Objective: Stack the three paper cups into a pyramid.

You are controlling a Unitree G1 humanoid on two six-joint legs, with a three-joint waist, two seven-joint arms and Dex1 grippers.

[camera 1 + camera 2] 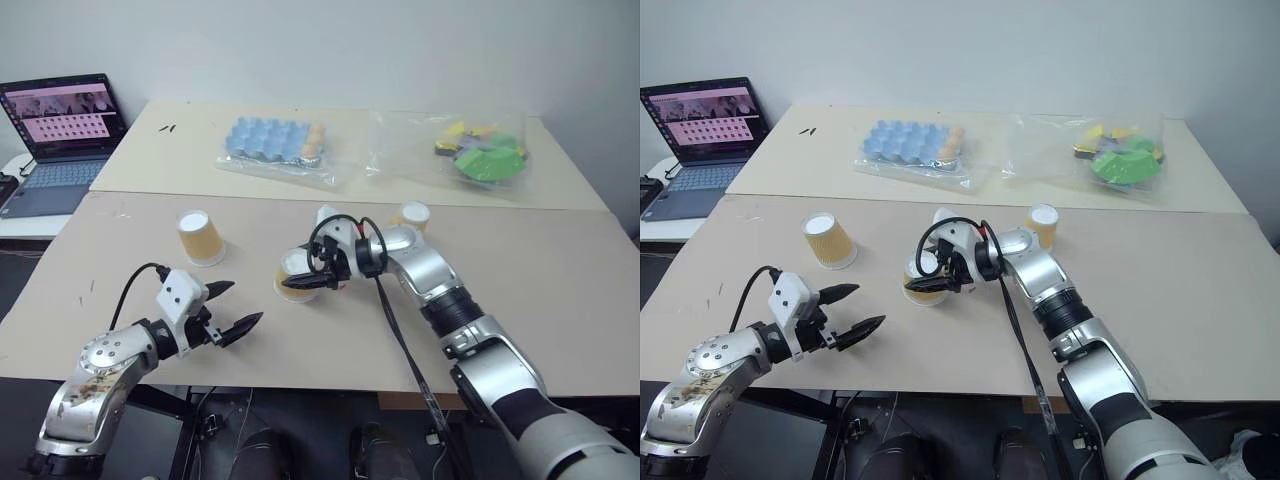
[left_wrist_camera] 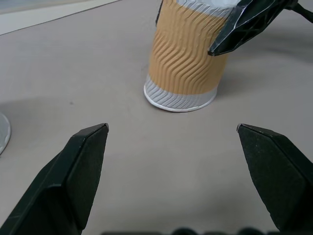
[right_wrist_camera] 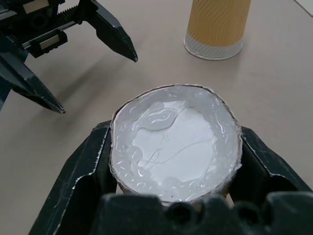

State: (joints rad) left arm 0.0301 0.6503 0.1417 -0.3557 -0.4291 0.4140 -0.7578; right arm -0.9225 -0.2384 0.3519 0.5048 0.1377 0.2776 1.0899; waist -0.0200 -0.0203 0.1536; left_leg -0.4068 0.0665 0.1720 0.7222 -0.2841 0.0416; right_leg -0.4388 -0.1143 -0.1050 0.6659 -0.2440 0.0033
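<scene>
Left cup (image 1: pixel 827 240): we see it standing upside down on the table (image 1: pixel 1200 290), toward the left, well apart from the other two.
Left hand (image 1: pixel 862 309): we hold it released, fingers spread wide and empty, low over the table's near edge and pointing at the middle cup.
Middle cup (image 1: pixel 926 282): upside down, white base up, clasped in our right hand (image 1: pixel 304 283); the right wrist view shows a black finger pressed against each side of it.
Right cup (image 1: pixel 1043 225): upside down behind our right forearm, apart from the others.
Step in hand: we judge we are placing a base cup; no two cups touch yet.
Next move: we should set the middle cup close beside another, let go cleanly, then lift the third onto both bases.
</scene>
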